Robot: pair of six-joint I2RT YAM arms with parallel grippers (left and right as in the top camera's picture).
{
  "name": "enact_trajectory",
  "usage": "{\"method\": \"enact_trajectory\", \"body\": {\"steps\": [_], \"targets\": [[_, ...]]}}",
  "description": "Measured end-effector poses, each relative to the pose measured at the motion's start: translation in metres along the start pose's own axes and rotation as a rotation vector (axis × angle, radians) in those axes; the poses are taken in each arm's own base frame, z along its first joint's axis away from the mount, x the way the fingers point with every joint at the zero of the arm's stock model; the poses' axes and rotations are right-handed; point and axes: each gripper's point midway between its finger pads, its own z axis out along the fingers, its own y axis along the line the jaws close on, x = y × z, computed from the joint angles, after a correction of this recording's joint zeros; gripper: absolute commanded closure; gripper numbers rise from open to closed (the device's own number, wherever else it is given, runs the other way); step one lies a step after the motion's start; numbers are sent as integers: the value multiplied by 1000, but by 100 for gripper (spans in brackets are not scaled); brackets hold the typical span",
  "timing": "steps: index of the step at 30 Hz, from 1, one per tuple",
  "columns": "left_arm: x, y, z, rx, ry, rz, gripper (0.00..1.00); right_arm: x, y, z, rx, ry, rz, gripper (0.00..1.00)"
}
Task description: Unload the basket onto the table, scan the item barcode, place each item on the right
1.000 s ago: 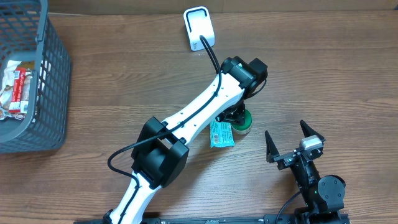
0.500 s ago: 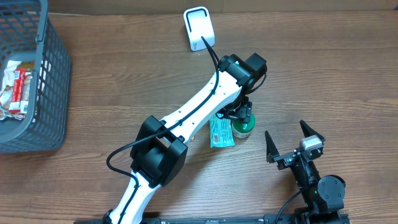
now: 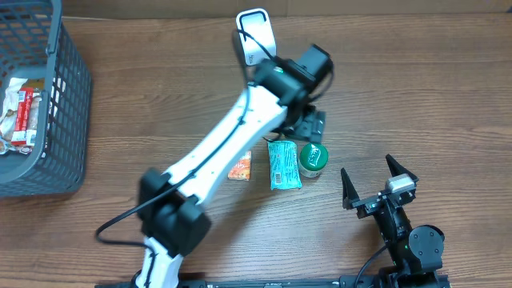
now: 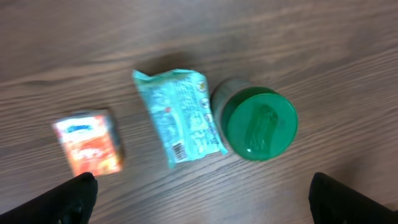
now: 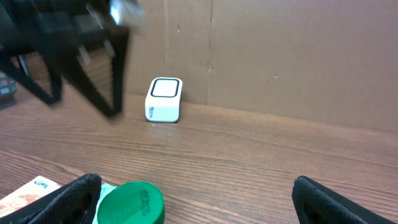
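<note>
At the far left edge of the wooden table (image 3: 448, 96) stands a grey mesh basket (image 3: 70, 96) with a few wrapped snacks (image 3: 22, 112) lying in it. The white left arm (image 3: 232, 136) reaches diagonally from the near edge up toward the middle of the table. Just right of the arm lies a small orange packet (image 3: 239, 166), flat on the wood. Behind it, near the far edge, the white scanner (image 3: 256, 36) stands upright, well apart from the items. Next comes a teal packet (image 3: 283, 164), lying flat beside the orange one and not touching it. In the blurred left wrist view its near end carries what looks like a barcode, face up. The left gripper (image 3: 310, 126) hangs over the table just behind the teal packet and the jar. Its fingers sit at the two bottom corners of its own camera view, spread wide, with nothing between them. A jar with a green lid (image 3: 313, 159) stands upright right against the teal packet's right edge. All three items lie on the table, none at the scanner. Farthest right, near the front edge, the right gripper (image 3: 378, 186) points toward the jar from a little way off, its dark fingers (image 3: 349, 190) splayed wide and empty.
</note>
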Motion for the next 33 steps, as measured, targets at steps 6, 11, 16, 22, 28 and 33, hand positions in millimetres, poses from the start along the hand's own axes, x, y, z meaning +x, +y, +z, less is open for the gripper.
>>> {"method": "enact_trajectory", "body": {"steps": [6, 11, 16, 22, 28, 33], "targets": [[-6, 55, -41, -37, -40, -116, 2, 0, 0, 0, 0, 0, 0, 0], [-1, 78, -35, -91, -2, -157, 28, 0, 0, 0, 0, 0, 0, 0], [15, 82, -8, -137, 64, -140, 78, 0, 0, 0, 0, 0, 0, 0], [40, 88, 33, -179, 149, -120, 84, 0, 0, 0, 0, 0, 0, 0], [51, 95, 65, -189, 167, -124, 87, 0, 0, 0, 0, 0, 0, 0], [57, 99, 95, -186, 154, -155, 73, 0, 0, 0, 0, 0, 0, 0]]}}
